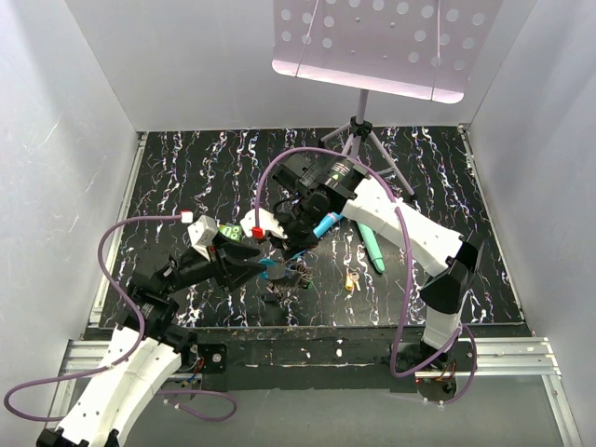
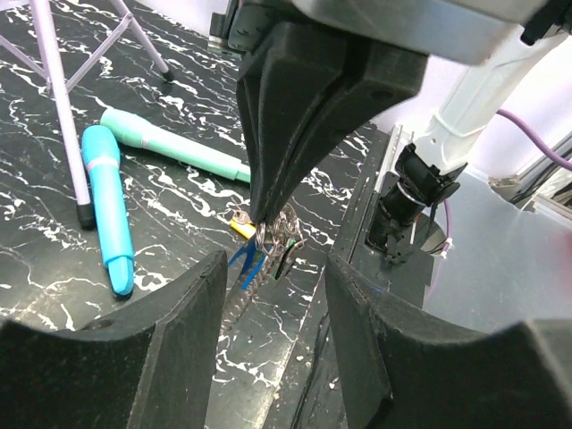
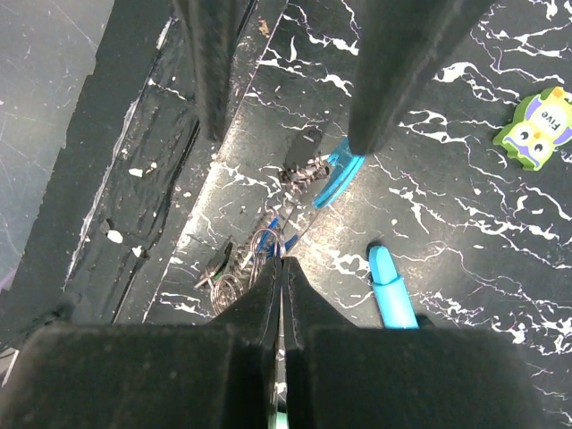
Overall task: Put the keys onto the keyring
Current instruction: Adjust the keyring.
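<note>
Jaws of our right gripper [image 2: 265, 214] pinch the grey chain-like metal keyring [image 2: 281, 234]; our left gripper [image 2: 275, 277] stands open just beside it.

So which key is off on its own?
The yellow key: it lies alone to the right, while the others are bunched at the ring.

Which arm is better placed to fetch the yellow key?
Probably left: the left gripper is open and empty; the right gripper is shut on the keyring, though the yellow key lies nearer the right arm.
</note>
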Motion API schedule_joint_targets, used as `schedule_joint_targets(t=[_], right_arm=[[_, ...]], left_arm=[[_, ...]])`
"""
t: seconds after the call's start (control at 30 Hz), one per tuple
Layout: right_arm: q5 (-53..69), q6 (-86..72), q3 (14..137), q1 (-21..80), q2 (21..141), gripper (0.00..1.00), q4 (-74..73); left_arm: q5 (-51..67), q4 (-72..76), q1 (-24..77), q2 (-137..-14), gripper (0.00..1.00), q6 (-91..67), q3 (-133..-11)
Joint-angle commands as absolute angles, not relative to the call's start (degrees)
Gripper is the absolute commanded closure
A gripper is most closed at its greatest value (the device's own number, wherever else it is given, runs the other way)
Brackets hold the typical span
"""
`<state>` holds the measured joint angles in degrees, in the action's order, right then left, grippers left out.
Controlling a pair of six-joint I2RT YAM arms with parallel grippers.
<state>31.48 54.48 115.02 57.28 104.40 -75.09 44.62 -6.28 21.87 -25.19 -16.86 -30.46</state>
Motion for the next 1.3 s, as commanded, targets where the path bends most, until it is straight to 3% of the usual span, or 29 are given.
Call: schedule_joint_targets(t=[0.0, 0.2, 0.43, 1.07, 1.27], right_arm=[[33.7, 57.9, 116.2, 57.7, 102.1, 0.99, -75.7], [34.8, 58.4, 116.4, 57.7, 101.8, 0.99, -75.1], [35.9, 57.1, 117.1, 57.7, 102.4, 0.99, -75.0], [39.5, 53.3, 119.0, 56.8, 103.6, 0.99, -74.9], [40.8, 52.9, 118.9, 56.3, 103.9, 0.99, -75.1]], left_arm=[[47.6, 2.8, 21.9, -27.5, 0.55, -21.2, -28.8], [47.4, 9.9, 22.0, -28.9, 0.62, -23.1, -26.5], [48.0, 13.2, 22.5, -32.8, 0.64, -24.5, -26.1], [45.4, 9.0, 26.5, -37.4, 0.68, -21.0, -26.9], [46.1, 9.4, 27.2, -38.6, 0.75, -21.3, -27.1]])
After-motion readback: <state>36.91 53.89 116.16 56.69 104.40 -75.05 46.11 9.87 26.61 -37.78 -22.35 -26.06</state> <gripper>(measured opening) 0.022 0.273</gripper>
